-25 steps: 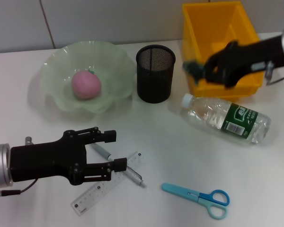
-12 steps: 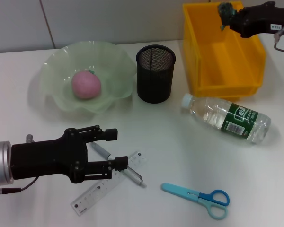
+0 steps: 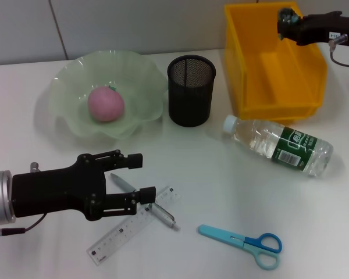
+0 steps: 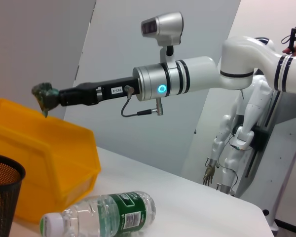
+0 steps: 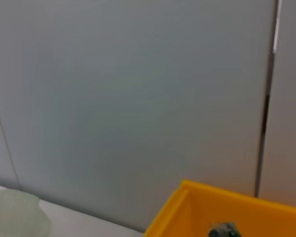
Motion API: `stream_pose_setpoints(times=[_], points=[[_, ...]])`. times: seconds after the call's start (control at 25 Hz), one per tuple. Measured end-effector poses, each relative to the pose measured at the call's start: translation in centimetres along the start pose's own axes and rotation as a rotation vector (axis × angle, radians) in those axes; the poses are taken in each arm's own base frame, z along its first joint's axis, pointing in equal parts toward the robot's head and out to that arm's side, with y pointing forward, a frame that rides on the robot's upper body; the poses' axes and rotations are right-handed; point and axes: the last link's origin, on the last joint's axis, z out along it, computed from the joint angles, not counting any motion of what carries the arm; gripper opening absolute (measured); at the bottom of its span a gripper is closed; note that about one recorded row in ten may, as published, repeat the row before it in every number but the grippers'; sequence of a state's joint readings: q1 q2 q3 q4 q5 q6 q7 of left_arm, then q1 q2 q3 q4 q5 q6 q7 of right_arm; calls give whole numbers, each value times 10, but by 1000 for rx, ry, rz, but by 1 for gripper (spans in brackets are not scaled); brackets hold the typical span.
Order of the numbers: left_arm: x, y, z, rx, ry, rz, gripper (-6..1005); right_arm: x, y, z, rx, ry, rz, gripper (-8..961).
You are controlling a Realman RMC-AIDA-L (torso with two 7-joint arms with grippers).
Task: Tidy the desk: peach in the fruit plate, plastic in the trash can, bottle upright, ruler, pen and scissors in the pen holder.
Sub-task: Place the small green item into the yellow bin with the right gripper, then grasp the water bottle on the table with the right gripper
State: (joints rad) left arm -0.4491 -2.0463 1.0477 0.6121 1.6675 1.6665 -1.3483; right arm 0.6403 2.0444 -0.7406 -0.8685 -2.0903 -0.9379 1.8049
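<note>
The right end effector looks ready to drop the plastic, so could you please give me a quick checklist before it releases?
1. Plastic held by right end effector: ok.
2. Held above the yellow bin: ok.
3. Plastic clear of the bin rim: ok in the left wrist view.
4. Bin interior free of obstacles: ok.
5. Left end effector away, open over pen and ruler: ok.
6. Bottle upright: not ok, lying down.

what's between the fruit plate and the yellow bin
The black mesh pen holder stands between the fruit plate and the yellow bin, seen in the head view.
</note>
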Motion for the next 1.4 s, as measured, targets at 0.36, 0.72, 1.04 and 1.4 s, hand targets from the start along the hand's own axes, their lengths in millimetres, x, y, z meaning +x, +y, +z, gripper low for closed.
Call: stream_pose_setpoints(times=[0.36,0.72,1.04,1.4], points=[[0,0,-1,4,4,-1,799,0,-2,1,15,-1,3,530],[0,0,-2,-2,0,1,799,1,-5,0,27,-3,16,716],[0,2,-3,-8,3,7,800,4,-5,-1,22,2,34,788],[-1,2,-4,-5,1,8,800,-9,6,-10,-53,-20,24,799]])
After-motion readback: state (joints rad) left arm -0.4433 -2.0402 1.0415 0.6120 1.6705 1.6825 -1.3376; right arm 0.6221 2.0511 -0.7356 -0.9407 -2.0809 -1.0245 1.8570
